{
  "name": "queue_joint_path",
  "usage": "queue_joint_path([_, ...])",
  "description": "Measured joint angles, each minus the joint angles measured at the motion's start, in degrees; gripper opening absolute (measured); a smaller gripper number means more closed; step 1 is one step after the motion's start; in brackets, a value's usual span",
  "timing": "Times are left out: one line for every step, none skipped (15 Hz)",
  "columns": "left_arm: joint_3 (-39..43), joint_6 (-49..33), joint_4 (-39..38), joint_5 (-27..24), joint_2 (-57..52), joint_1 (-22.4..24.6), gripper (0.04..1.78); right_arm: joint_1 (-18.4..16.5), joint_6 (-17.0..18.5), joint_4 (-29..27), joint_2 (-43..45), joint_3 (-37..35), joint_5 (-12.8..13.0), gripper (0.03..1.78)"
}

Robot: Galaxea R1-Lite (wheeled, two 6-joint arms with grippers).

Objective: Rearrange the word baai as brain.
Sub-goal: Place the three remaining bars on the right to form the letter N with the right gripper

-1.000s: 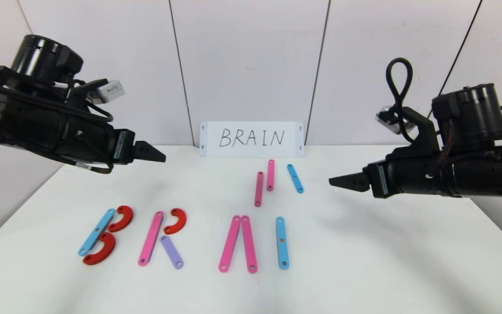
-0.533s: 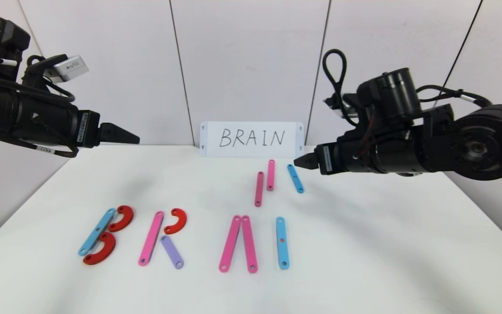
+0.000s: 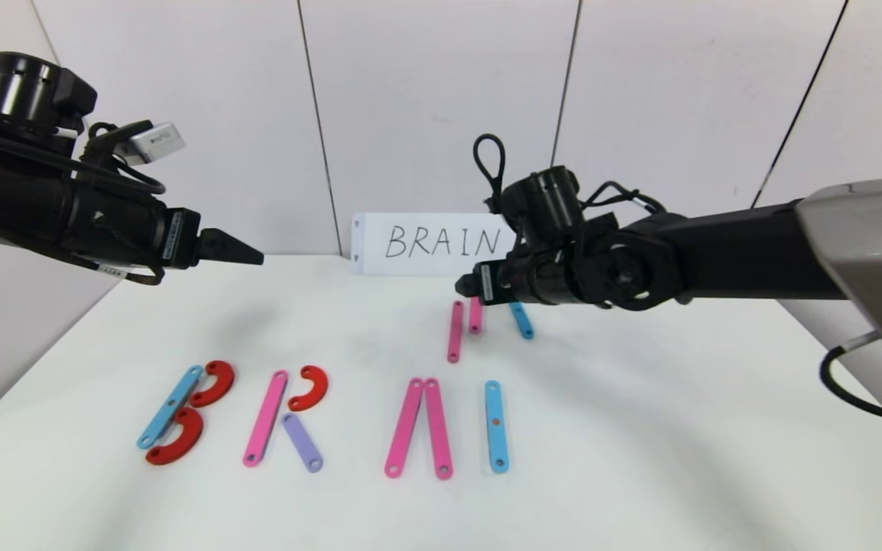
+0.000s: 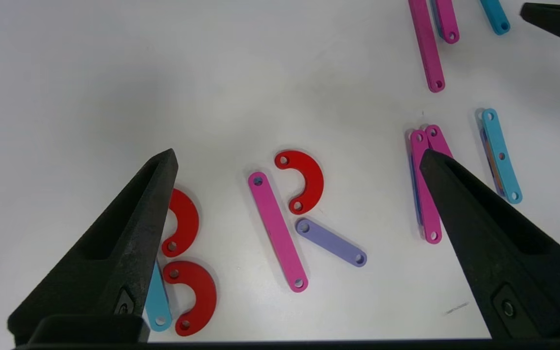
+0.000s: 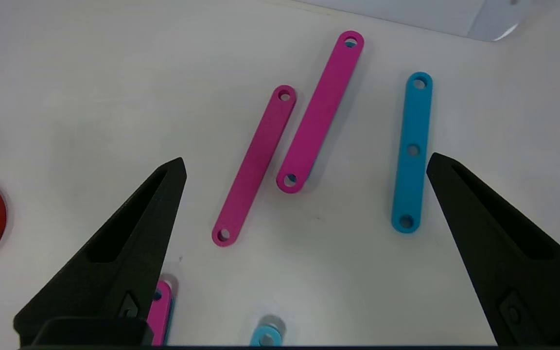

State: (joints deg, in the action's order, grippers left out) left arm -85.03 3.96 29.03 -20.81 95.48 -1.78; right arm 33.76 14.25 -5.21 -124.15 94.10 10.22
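The front row of flat plastic letters reads B, R, A, I: a blue strip (image 3: 170,405) with two red curves (image 3: 213,383), a pink strip (image 3: 265,418) with a red curve (image 3: 309,387) and a purple strip (image 3: 302,442), two leaning pink strips (image 3: 404,427), and a blue strip (image 3: 495,425). Behind them lie loose strips, two pink (image 5: 254,165) (image 5: 320,111) and one blue (image 5: 412,150). My right gripper (image 3: 465,285) (image 5: 305,160) hovers open above these, holding nothing. My left gripper (image 3: 246,251) (image 4: 298,153) hangs open over the table's left side.
A white card (image 3: 441,243) with handwritten BRAIN stands against the back wall, just behind the right gripper. Bare tabletop lies to the right of the blue I strip and along the front edge (image 3: 640,520).
My right arm has swung in from the right side and now reaches over the loose strips. My left gripper drew back to the left, then returned slightly. No piece has moved.
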Motion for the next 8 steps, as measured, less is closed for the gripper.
queue_joint_path([-0.09,-0.02,0.00,-0.79,0.30,-0.01,1.74,0.15,0.63,0.13,-2.19,2.32,0.30,1.74])
queue_joint_path([-0.11,-0.02,0.00,-1.34,0.44,-0.11,1.74,0.22,1.15,0.13,-4.21,4.55,0.48,1.74])
queue_joint_path([-0.11,-0.02,0.02,-1.54,0.48,-0.34,1.74,0.26,1.48,0.09,-6.30,6.89,0.61,1.74])
queue_joint_path([-0.11,-0.02,0.05,-1.56,0.48,-0.50,1.74,0.33,1.71,-0.13,-8.16,8.96,0.89,1.74])
queue_joint_path([-0.09,-0.02,0.02,-1.54,0.50,-0.61,1.74,0.45,1.79,-0.33,-10.11,10.91,1.60,1.74])
queue_joint_path([-0.06,-0.05,0.02,-1.51,0.48,-0.63,1.74,0.52,1.82,-0.44,-11.80,12.48,2.35,1.74])
queue_joint_path([-0.05,-0.05,0.00,-1.46,0.41,-0.63,1.74,0.55,1.84,-0.52,-13.49,14.06,2.88,1.74])
queue_joint_path([-0.05,-0.02,0.05,-1.46,0.33,-0.65,1.74,0.55,1.87,-0.55,-14.80,15.14,3.08,1.74])
